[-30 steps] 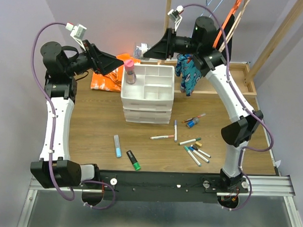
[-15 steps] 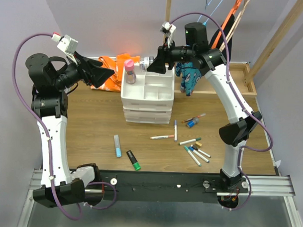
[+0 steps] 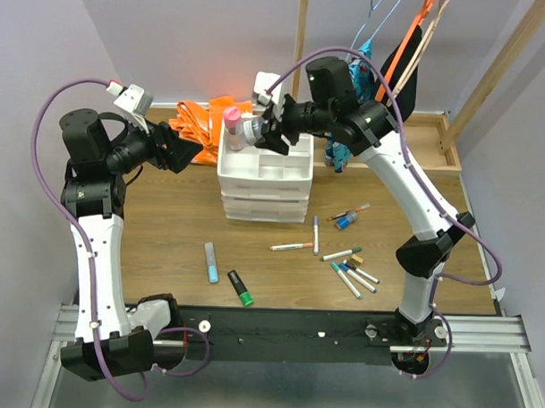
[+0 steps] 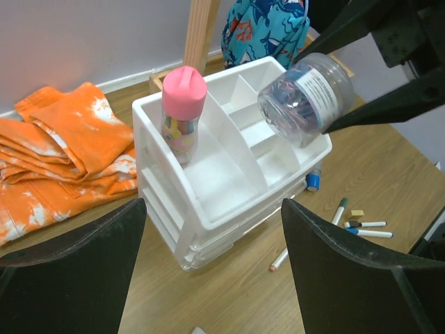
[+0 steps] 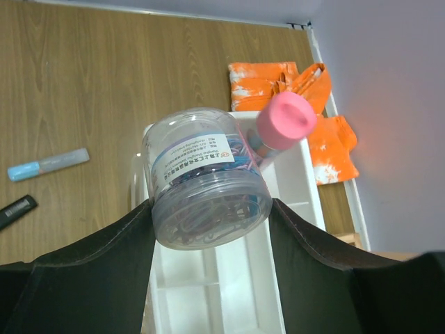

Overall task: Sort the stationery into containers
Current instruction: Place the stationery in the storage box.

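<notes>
My right gripper (image 3: 262, 130) is shut on the clear round jar (image 5: 205, 177), which is full of coloured clips. It holds the jar tilted above the top tray of the white drawer unit (image 3: 264, 181); the jar (image 4: 306, 97) hangs over the tray's left compartment. A pink-capped container (image 3: 231, 126) stands upright in the tray's left compartment. To the left of the unit, my left gripper (image 4: 212, 209) is open and holds nothing. Several markers (image 3: 350, 277), a blue highlighter (image 3: 211, 262), a green-black highlighter (image 3: 240, 288) and a tan block (image 3: 357, 259) lie on the table.
An orange cloth (image 3: 199, 121) lies behind my left gripper at the back left. A wooden frame tray (image 3: 436, 143) sits at the back right, with a blue patterned cloth (image 3: 337, 144) and hangers beside it.
My right gripper has lowered the jar towards the unit's top tray. My left gripper has drawn back left, away from the pink-capped container.
</notes>
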Controlling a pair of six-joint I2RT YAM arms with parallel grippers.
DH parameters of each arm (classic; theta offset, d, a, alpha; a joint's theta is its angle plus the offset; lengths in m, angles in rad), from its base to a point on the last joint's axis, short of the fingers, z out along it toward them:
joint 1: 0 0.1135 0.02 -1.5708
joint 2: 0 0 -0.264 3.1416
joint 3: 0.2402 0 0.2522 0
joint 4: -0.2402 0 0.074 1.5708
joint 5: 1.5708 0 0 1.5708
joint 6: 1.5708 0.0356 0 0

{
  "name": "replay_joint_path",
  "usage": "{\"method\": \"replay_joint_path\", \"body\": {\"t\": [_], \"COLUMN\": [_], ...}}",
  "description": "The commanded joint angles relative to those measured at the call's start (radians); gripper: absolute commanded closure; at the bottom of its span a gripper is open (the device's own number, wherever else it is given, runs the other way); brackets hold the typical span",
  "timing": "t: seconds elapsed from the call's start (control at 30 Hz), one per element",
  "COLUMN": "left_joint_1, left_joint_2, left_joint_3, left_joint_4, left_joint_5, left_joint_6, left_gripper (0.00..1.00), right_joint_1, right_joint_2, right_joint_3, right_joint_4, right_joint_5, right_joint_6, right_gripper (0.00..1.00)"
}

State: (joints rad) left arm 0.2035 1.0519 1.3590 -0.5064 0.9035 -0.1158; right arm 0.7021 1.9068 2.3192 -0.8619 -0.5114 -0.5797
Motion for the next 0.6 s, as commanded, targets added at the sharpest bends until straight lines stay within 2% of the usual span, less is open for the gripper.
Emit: {"method": "replay_joint_path", "body": {"t": [0.0, 0.57], "left_joint_1": [0.005, 0.001], "left_joint_2": [-0.046, -0.096], "left_joint_3": [-0.061, -0.208], "left_joint_4": [0.02, 0.037], "left_joint_5": [-0.023, 0.011], "left_joint_6": [0.033, 0.033], "left_gripper": [0.13, 0.14], "right_joint_1": [0.071, 0.18], "right_joint_2": [-0.031, 0.121], "right_joint_3": [-0.037, 0.022], "right_joint_4": [-0.061, -0.112], "right_joint_5": [0.105, 0.327], "right_joint_6": [-0.177, -0.226], "right_gripper": [0.53, 0.53]}}
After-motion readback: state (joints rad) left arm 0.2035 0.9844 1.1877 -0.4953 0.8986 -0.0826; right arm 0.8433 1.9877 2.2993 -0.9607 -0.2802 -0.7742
